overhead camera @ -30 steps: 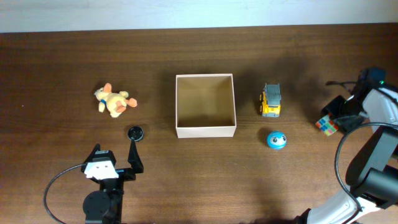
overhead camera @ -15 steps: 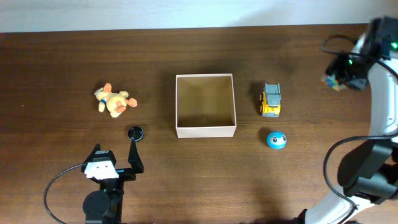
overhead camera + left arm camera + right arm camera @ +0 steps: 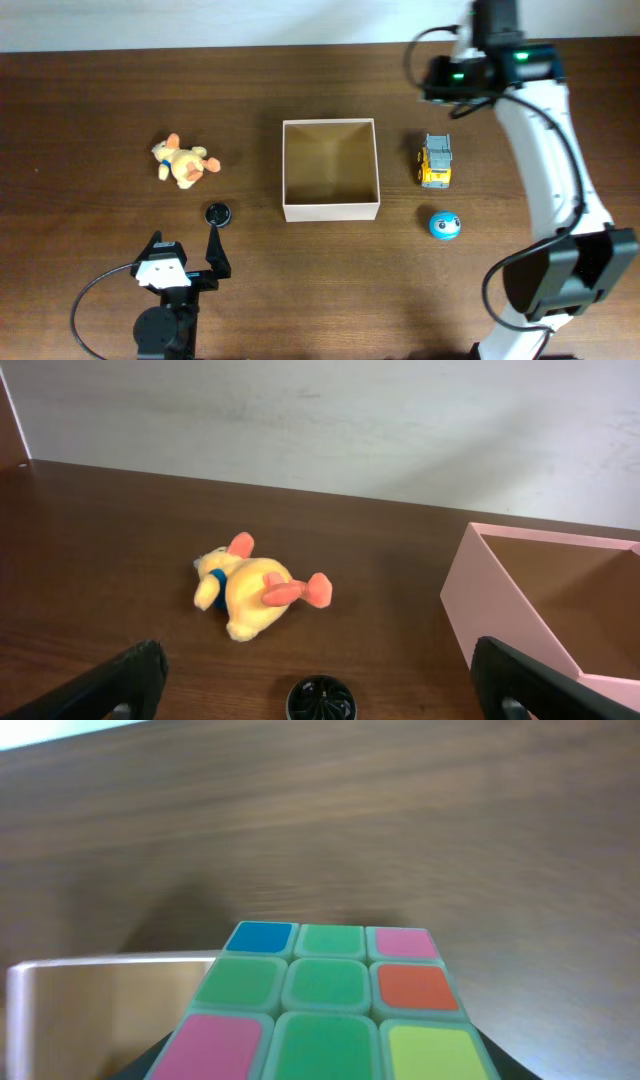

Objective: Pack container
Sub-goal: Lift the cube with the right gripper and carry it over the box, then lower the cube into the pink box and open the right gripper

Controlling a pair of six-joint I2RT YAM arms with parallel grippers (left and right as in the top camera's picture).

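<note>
The container (image 3: pixel 330 211) is a square open box, white outside and tan inside, at the table's middle; its wall (image 3: pixel 500 610) shows at the right of the left wrist view. My right gripper (image 3: pixel 440 82) hangs behind and to the right of it, shut on a multicoloured puzzle cube (image 3: pixel 325 1000) that fills the right wrist view. The container's rim (image 3: pixel 100 965) lies below and to the left of the cube. The cube itself is hidden in the overhead view. My left gripper (image 3: pixel 185 248) rests open near the front left, nothing between its fingers (image 3: pixel 130 680).
A yellow-orange plush animal (image 3: pixel 182 160) lies left of the box. A small black disc (image 3: pixel 218 213) sits just ahead of the left gripper. A yellow toy truck (image 3: pixel 436 161) and a blue ball (image 3: pixel 445 224) lie right of the box.
My right arm has swung from the table's far right edge up and leftward, carrying the cube to behind the truck. The left arm and the toys have not moved.
</note>
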